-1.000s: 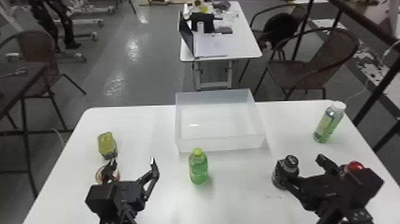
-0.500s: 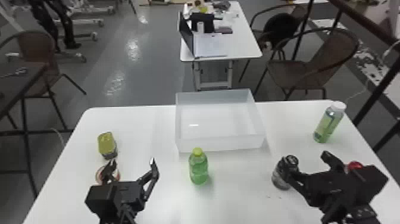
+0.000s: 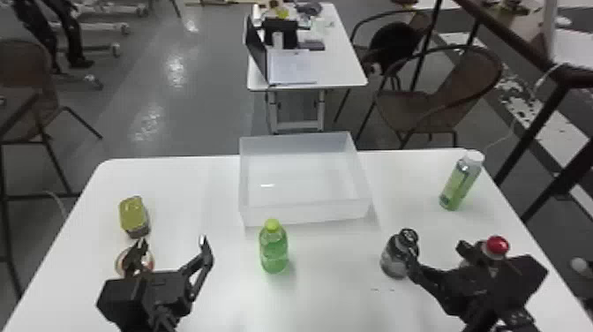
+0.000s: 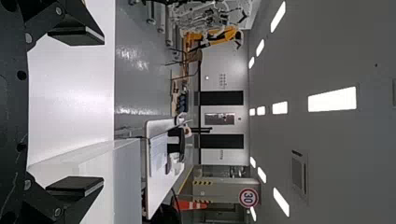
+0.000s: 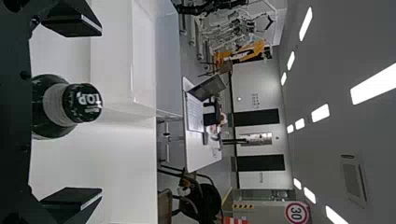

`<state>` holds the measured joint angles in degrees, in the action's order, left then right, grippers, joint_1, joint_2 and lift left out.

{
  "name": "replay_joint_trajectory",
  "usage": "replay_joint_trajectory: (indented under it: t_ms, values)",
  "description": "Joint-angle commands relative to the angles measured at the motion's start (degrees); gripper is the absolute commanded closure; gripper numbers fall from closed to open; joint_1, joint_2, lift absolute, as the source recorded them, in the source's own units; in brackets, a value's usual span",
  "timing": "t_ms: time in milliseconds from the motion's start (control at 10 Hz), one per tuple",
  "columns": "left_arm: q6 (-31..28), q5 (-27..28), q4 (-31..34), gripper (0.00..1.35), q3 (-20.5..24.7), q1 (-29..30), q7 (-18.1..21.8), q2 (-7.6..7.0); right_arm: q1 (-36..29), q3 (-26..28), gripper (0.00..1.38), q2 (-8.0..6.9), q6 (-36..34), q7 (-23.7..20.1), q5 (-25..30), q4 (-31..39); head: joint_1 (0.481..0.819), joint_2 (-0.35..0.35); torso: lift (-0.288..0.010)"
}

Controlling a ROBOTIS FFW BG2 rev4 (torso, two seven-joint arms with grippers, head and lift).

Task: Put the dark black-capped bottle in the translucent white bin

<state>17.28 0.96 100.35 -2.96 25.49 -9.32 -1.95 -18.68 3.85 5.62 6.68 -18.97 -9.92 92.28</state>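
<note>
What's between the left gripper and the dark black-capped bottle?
The green-capped bottle. In the head view it stands on the white table, with the left gripper left of it and the dark black-capped bottle right.

The white table (image 3: 189,190) holds the bin (image 3: 304,214), bottles (image 3: 392,262) and a container (image 3: 132,214).

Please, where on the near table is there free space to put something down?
Between the bin and the white-capped bottle, and between the green-capped bottle and the black-capped bottle. It is crowded around the right gripper, by that bottle and the red-topped item.
</note>
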Motion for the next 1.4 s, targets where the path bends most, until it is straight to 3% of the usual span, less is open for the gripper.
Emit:
replay_joint_trajectory:
  t_ms: [0, 200, 700, 1100, 1200, 1300]
  values:
    - [0.2, 0.0, -0.1, 0.23, 0.1, 0.0, 0.0, 0.19, 1.5, 0.0, 0.09, 0.18, -1.1, -1.5, -0.7, -4.8, 0.695, 0.007, -0.015]
    - [0.4, 0.0, -0.2, 0.23, 0.1, -0.1, 0.0, 0.19, 4.8, 0.0, 0.09, 0.97, -2.8, -5.6, -0.6, -11.2, 0.695, 0.014, -0.015]
    - [0.9, -0.1, -0.7, 0.23, 0.7, -0.4, 1.0, 1.07, 12.5, 0.0, 0.09, 1.41, -3.3, -9.5, 6.0, -21.4, 0.695, 0.014, -0.015]
    - [1.1, -0.3, -0.8, 0.23, 0.8, -0.4, 1.1, 0.98, 19.4, -0.1, 0.18, 0.97, -0.6, -10.7, 10.2, -28.4, 0.695, 0.021, -0.015]
    - [1.2, -0.3, -0.8, 0.23, 0.8, -0.4, 1.1, 0.98, 19.9, -0.2, 0.37, 0.7, -0.6, -10.7, 11.6, -29.0, 0.695, 0.022, -0.015]
    - [1.2, -0.3, -0.8, 0.23, 0.8, -0.4, 1.1, 0.98, 19.7, -0.1, 0.71, 0.53, -0.6, -10.7, 11.7, -29.3, 0.695, 0.025, -0.015]
